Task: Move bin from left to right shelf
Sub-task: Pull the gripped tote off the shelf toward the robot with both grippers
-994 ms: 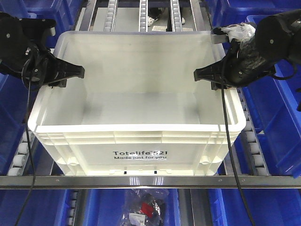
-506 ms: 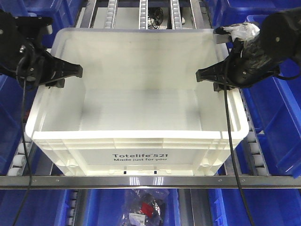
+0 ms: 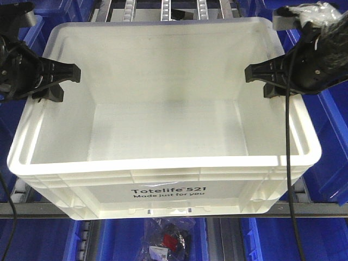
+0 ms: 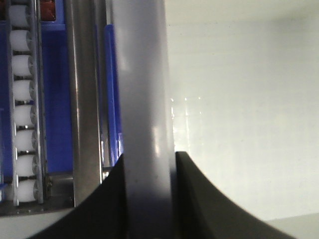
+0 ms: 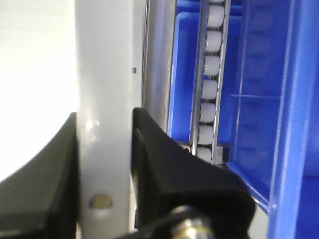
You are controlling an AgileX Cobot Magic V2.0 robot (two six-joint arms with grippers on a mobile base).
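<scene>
Since a second ago the bin has come up and toward the viewer. Its front wall now covers most of the rack rail. Judged: lift-out under way, move to the right not yet begun.

Left jaws are closed on one side wall, right jaws on the opposite wall; the bin hangs between them. It is white and empty, with a ribbed rim and black "Totelife 521" print. Blue bins lie outboard of the jaws.

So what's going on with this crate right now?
Both arms have the empty white bin by its side walls. The left gripper is clamped over the left wall's rim, and the right gripper over the right one. The bin's front end covers the middle of the rack's front rail, with blue bins on both sides. It is lifted clear of the rollers.
</scene>
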